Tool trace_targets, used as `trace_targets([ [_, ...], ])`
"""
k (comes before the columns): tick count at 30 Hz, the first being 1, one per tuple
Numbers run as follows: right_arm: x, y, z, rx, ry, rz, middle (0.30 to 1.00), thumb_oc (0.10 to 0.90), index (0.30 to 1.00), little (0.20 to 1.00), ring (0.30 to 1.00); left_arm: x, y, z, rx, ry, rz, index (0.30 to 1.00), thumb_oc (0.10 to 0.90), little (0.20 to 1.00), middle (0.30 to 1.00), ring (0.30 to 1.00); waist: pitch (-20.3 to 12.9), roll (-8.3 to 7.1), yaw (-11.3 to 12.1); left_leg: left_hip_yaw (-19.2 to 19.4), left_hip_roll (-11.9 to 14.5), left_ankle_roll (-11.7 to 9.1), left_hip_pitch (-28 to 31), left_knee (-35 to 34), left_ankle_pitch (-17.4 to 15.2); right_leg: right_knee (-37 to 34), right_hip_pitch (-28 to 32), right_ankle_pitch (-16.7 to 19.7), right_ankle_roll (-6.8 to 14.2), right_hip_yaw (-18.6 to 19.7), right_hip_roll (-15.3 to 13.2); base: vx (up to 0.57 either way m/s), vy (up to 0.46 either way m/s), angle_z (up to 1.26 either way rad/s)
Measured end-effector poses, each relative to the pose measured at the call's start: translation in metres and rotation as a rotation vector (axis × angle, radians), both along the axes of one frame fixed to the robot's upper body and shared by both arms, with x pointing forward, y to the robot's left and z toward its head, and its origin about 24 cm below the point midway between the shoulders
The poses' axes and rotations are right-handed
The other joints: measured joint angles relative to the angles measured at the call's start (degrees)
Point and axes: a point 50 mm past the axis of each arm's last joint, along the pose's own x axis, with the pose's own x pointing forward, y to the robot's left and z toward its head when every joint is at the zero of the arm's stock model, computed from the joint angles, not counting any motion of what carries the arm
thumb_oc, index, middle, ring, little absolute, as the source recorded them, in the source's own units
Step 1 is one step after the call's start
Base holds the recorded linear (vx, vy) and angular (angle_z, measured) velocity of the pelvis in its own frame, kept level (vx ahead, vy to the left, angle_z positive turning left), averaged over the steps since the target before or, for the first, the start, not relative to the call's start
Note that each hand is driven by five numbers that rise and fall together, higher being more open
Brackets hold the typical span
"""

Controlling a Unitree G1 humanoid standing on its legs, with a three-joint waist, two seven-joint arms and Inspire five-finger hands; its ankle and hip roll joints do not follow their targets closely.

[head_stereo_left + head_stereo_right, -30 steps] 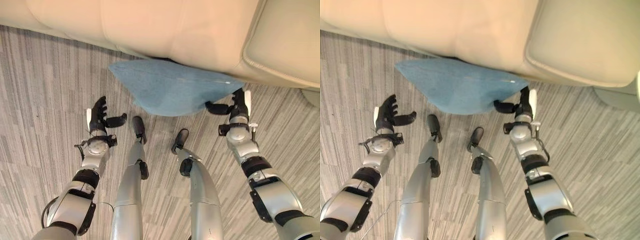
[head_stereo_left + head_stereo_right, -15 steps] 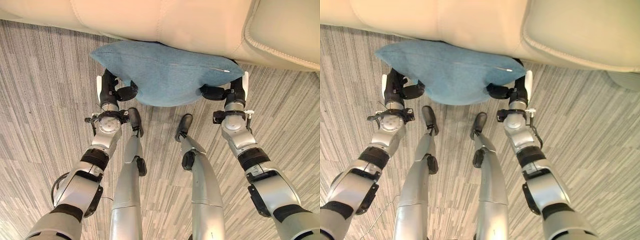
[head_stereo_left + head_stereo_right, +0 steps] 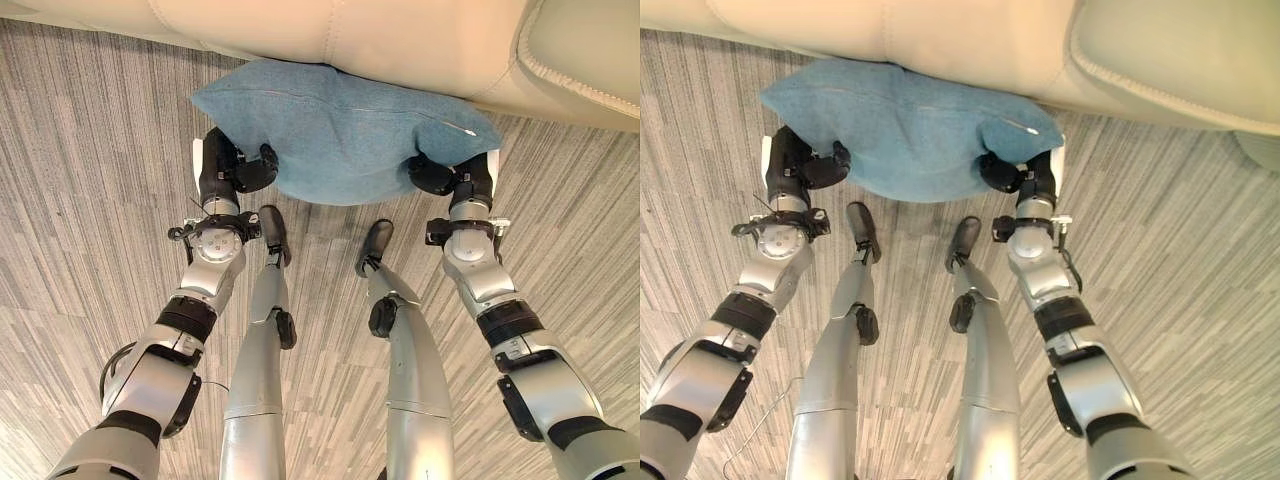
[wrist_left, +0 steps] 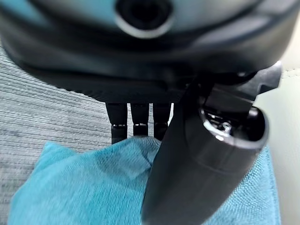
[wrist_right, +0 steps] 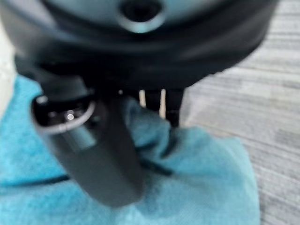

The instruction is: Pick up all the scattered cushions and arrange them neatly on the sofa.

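A blue cushion [image 3: 340, 130] hangs just off the grey carpet, against the front of the beige sofa [image 3: 400, 35]. My left hand [image 3: 222, 172] grips its left edge, thumb pressed on top and fingers underneath. My right hand [image 3: 468, 182] pinches its right corner the same way. In the left wrist view the thumb [image 4: 201, 154] lies over the blue cushion [image 4: 79, 187], with the fingers [image 4: 133, 122] behind the fabric. The right wrist view shows the thumb [image 5: 103, 154] dug into the bunched cushion [image 5: 206, 187].
The sofa's front edge runs across the top of the head views, with a padded arm [image 3: 590, 50] at the upper right. Striped grey carpet [image 3: 90, 200] spreads on both sides of the arms.
My left hand, open and apart from the cushion a second ago, moved in and shut on its left edge. Both thumbs now press deeper, and the cushion sits a little farther from the sofa.
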Motion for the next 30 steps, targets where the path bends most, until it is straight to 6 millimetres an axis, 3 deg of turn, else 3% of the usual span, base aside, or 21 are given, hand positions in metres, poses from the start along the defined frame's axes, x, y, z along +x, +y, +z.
trace_targets([
  [3,-0.004,0.001,-0.008,0.017,0.014,0.020,0.300,0.400,0.300,0.300,0.300,-0.005,0.005,-0.007,-0.034,0.006,0.011,0.300,0.400,0.300,0.300,0.300,0.0,0.01,0.0,0.0,0.0,0.0,1.1,0.0,0.0,0.2,1.0,0.0,0.0,0.1,0.0,0.00,0.000,0.00],
  [6,-0.011,0.000,-0.028,0.024,0.059,0.036,0.300,0.400,0.300,0.300,0.300,-0.013,0.007,-0.025,-0.053,0.043,0.015,0.300,0.400,0.300,0.300,0.300,-0.1,0.50,0.1,-0.3,0.0,0.0,4.3,-0.1,0.0,0.1,4.3,0.0,0.0,0.0,-0.1,0.00,0.000,0.00],
  [9,-0.018,-0.001,-0.029,0.036,0.032,0.054,0.300,0.400,0.300,0.300,0.300,-0.019,0.008,-0.027,-0.069,0.029,0.010,0.300,0.400,0.300,0.300,0.300,-0.1,0.75,0.1,-0.4,0.0,0.0,5.3,-0.1,0.0,0.0,5.5,0.0,0.0,-0.2,-0.1,0.00,0.000,0.00],
  [12,-0.025,-0.002,-0.045,0.053,0.072,0.062,0.300,0.400,0.300,0.300,0.300,-0.026,0.007,-0.046,-0.097,0.079,0.012,0.300,0.400,0.300,0.300,0.300,-0.1,0.86,-0.1,-0.8,-0.1,-0.3,9.7,-0.6,0.2,-0.3,10.2,0.0,0.0,-0.9,-0.2,-0.02,0.008,0.05],
  [15,-0.038,-0.007,-0.052,0.069,0.057,0.070,0.300,0.400,0.300,0.300,0.300,-0.039,0.006,-0.054,-0.117,0.074,-0.006,0.300,0.400,0.300,0.300,0.300,-1.8,0.86,-0.1,-1.1,-0.1,-0.7,11.3,-1.1,0.5,-0.3,11.7,0.0,0.0,-1.1,-0.2,0.00,0.000,0.00],
  [17,-0.040,-0.007,-0.054,0.066,0.066,0.082,0.300,0.400,0.300,0.300,0.300,-0.041,0.007,-0.056,-0.136,0.076,-0.003,0.300,0.400,0.300,0.300,0.300,-0.9,0.79,-0.2,-1.1,-0.1,-0.7,13.6,-1.3,0.5,-0.8,14.3,0.1,0.0,-1.3,-0.2,0.00,0.000,0.00],
  [19,-0.048,-0.004,-0.074,0.070,0.117,0.095,0.300,0.400,0.300,0.300,0.300,-0.050,0.005,-0.076,-0.160,0.126,0.001,0.300,0.400,0.300,0.300,0.300,-2.6,0.76,-0.5,-1.2,-0.3,-0.8,16.9,-2.2,0.5,-1.8,17.4,0.0,0.3,-1.2,-0.1,0.00,0.000,0.00],
  [24,-0.058,-0.004,-0.085,0.077,0.143,0.104,0.300,0.400,0.300,0.300,0.300,-0.061,0.006,-0.086,-0.173,0.143,0.000,0.300,0.400,0.300,0.300,0.300,-4.1,0.76,-0.4,-1.4,-0.4,-0.7,20.7,-3.7,0.6,-3.2,21.4,0.1,0.7,-1.8,0.0,0.04,0.045,0.02],
  [25,-0.056,-0.006,-0.078,0.044,0.135,0.113,0.300,0.400,0.300,0.300,0.300,-0.064,0.014,-0.078,-0.143,0.118,-0.004,0.300,0.400,0.300,0.300,0.300,3.5,0.10,-0.3,-1.4,-0.4,-0.8,27.7,-1.3,-0.6,-1.9,29.6,-0.2,0.4,-2.8,-0.4,0.02,0.008,0.07],
  [26,-0.060,-0.011,-0.086,0.043,0.163,0.108,0.300,0.400,0.300,0.300,0.300,-0.068,0.017,-0.083,-0.142,0.134,-0.010,0.300,0.400,0.300,0.300,0.300,7.1,-0.11,0.6,-1.3,-0.2,-0.6,32.7,-1.0,-1.2,-2.3,34.9,-0.3,0.4,-3.4,-0.5,0.11,0.039,0.10],
  [27,-0.091,-0.013,-0.137,0.053,0.331,0.107,0.300,0.400,0.300,0.300,0.300,-0.103,0.013,-0.135,-0.162,0.300,-0.009,0.300,0.400,0.300,0.300,0.300,-2.0,0.23,0.7,-1.7,-0.1,-1.3,36.8,-5.2,-1.7,-7.6,39.1,-1.2,1.9,-4.2,0.9,0.07,0.060,-0.03],
  [28,-0.100,-0.011,-0.147,0.053,0.361,0.118,0.300,0.400,0.300,0.300,0.300,-0.113,0.011,-0.147,-0.160,0.337,-0.013,0.300,0.400,0.300,0.300,0.300,-5.2,0.30,1.0,-1.4,-0.1,-1.5,36.9,-6.0,-1.8,-8.1,38.9,-1.2,2.0,-4.2,1.0,0.11,0.076,-0.05],
  [29,-0.106,-0.013,-0.149,0.048,0.367,0.127,0.300,0.400,0.300,0.300,0.300,-0.120,0.018,-0.150,-0.162,0.340,0.003,0.300,0.400,0.300,0.300,0.300,-6.2,0.38,1.5,-0.8,-0.1,-1.7,39.1,-5.8,-2.2,-8.6,41.7,-1.1,2.1,-4.4,0.8,0.07,0.029,-0.11],
  [30,-0.107,-0.014,-0.148,0.059,0.362,0.126,0.300,0.400,0.300,0.300,0.300,-0.122,0.020,-0.153,-0.182,0.348,0.014,0.300,0.400,0.300,0.300,0.300,-4.7,0.56,1.6,-0.5,-0.1,-1.6,43.5,-7.0,-2.1,-10.1,46.3,-0.4,2.5,-4.5,1.3,0.13,0.039,-0.11],
])
